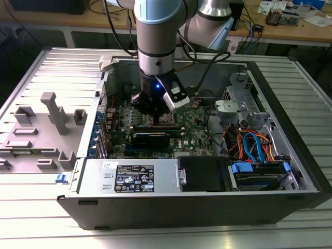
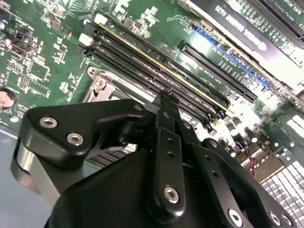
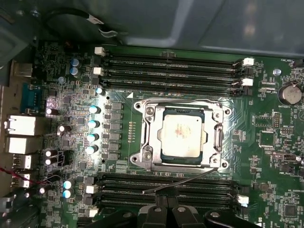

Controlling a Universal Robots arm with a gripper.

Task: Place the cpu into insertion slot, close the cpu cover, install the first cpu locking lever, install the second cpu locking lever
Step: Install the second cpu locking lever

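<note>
surface: ribbed silver metal bench [image 1: 46, 218] carrying the whole rig, running across the lower part of the exterior view.
case: big open grey and black desktop tower [image 1: 171, 207] lying on its side in the middle of the exterior view, so the board faces up and the arm can come straight down on it.
board: green motherboard [image 3: 280, 156] flat in the case; the exterior view shows it as a strip under the arm, while the first wrist view lays the socket area out plain.
pincer: black metal pincer [image 1: 155, 106] hangs low over the board at centre of the exterior view. In the second wrist view [image 2: 166, 102] the tips come together to a narrow point with nothing between them that I can see, so I'd call it closed and empty.
cover: thin silvery metal frame with a square cut-out [image 3: 183, 135], looks folded down around the chip, centre of the first wrist view.
slot: grey-rimmed square socket [image 3: 142, 156] under that frame.
cpu: small flat silver-grey square chip [image 3: 183, 133] already sitting in the socket.
lever: thin dark wire rod [image 3: 178, 183] below the socket, near the pincer tips, looks unlatched.
</note>
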